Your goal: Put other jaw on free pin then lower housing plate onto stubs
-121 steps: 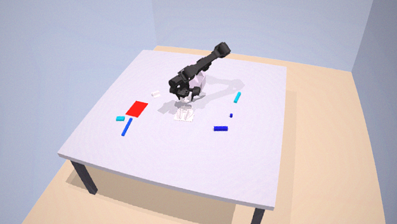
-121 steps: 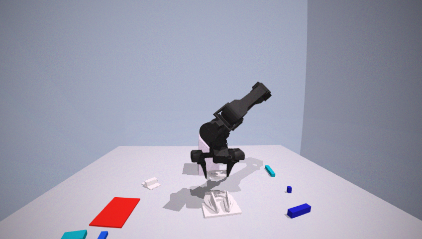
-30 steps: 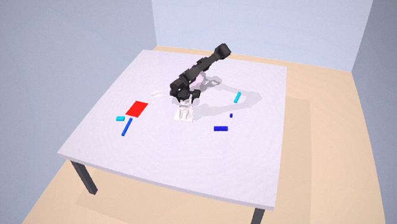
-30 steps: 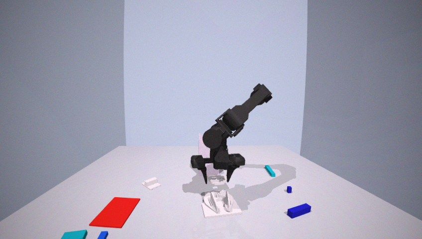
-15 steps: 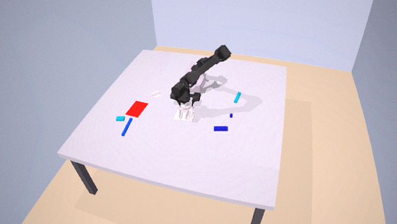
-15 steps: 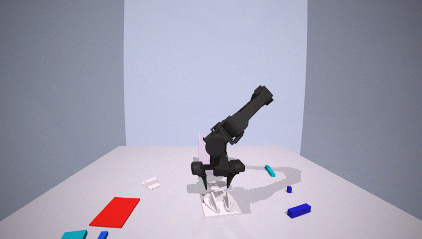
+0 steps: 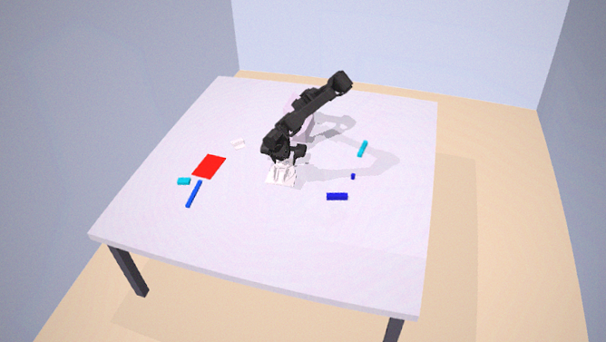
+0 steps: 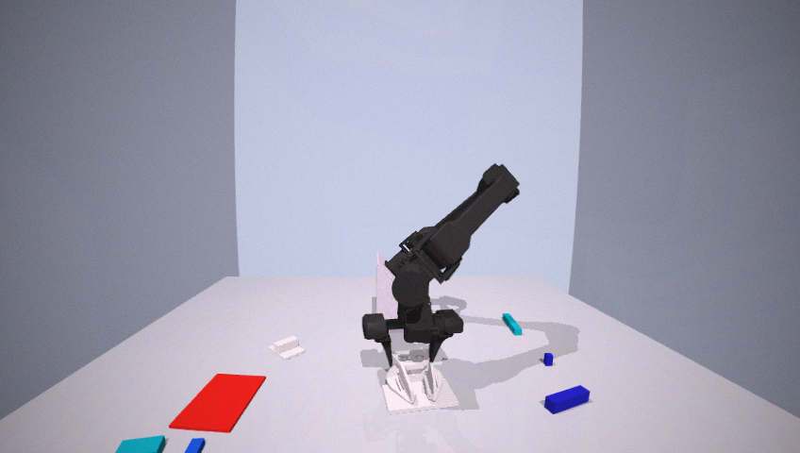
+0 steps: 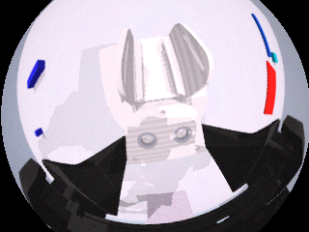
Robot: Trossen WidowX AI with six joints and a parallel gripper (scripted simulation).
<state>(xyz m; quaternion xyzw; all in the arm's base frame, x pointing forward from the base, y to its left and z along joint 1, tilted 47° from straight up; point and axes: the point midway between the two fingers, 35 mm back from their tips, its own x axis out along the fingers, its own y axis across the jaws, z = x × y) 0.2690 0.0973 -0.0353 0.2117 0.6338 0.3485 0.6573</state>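
My gripper [image 8: 411, 360] [image 9: 162, 134] is shut on the white housing plate [image 9: 165, 140], a pale plate with two round holes, held at its two sides. The plate is over the rear part of the white base [image 7: 269, 179] [image 8: 395, 407] [image 9: 108, 72]. The left jaw [image 8: 404, 384] and right jaw [image 8: 434, 381] stand side by side on the base, their long raised walls pointing away from the plate in the wrist view. The plate hides the pins, the stubs and the gear teeth, so I cannot tell whether the teeth mesh or whether the plate touches the stubs.
A small white stepped block [image 7: 237, 143] [image 8: 287, 346] and a red sheet [image 7: 208, 166] [image 8: 219, 403] [image 9: 270, 89] lie left of the base. A dark blue block [image 7: 337, 196] [image 8: 567, 399] [image 9: 36, 73], a small blue cube [image 8: 548, 359] and a cyan bar [image 7: 362, 148] [image 8: 511, 324] lie right.
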